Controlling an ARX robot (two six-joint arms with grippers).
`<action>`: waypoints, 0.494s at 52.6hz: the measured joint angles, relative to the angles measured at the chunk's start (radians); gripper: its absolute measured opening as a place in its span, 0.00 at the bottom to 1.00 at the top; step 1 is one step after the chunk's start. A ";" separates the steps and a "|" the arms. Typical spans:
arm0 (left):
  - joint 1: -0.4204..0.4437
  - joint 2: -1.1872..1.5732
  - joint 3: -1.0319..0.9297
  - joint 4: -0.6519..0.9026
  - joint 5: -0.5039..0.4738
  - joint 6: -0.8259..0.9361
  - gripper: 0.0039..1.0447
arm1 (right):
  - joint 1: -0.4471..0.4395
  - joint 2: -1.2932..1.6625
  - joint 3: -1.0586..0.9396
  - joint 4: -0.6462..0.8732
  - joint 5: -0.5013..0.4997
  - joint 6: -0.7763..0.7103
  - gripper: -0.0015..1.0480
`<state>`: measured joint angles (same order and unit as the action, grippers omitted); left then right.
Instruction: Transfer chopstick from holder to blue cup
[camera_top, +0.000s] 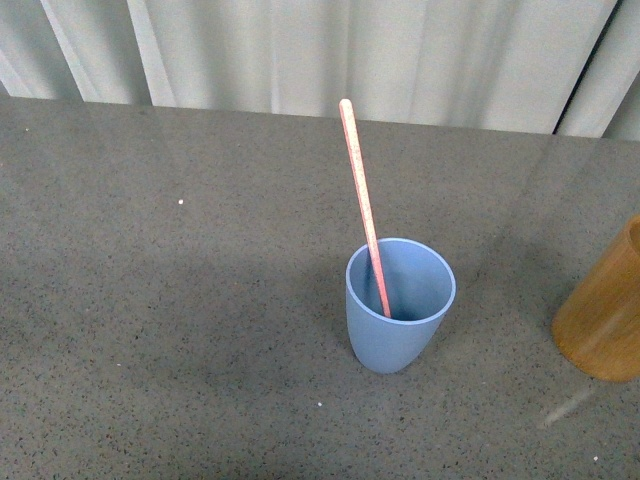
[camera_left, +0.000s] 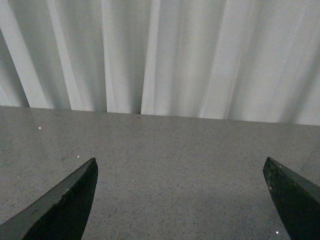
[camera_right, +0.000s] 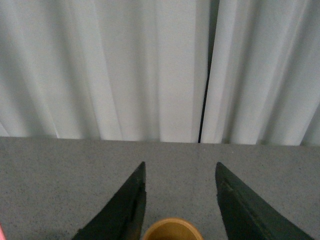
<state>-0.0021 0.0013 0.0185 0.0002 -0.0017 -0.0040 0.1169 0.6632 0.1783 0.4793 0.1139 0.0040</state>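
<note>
Where grey speckled table ends, pale pleated curtains hang.

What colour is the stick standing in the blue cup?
Pink-red; the chopstick in the blue cup shows best in the front view.

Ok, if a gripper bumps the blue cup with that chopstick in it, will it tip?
Probably fairly easily. The blue cup narrows to a small rounded base and looks like light plastic. The chopstick leans on its rim and sticks far above it, so a knock there would likely lever the cup over.
</note>
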 joint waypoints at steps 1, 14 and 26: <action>0.000 0.000 0.000 0.000 0.000 0.000 0.94 | -0.002 -0.004 -0.004 -0.001 -0.002 0.000 0.34; 0.000 0.000 0.000 0.000 -0.001 0.000 0.94 | -0.114 -0.138 -0.086 -0.051 -0.109 -0.003 0.01; 0.000 0.000 0.000 0.000 0.001 0.000 0.94 | -0.114 -0.234 -0.120 -0.110 -0.113 -0.003 0.01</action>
<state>-0.0021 0.0010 0.0185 0.0002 -0.0010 -0.0044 0.0025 0.4294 0.0582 0.3691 0.0013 0.0010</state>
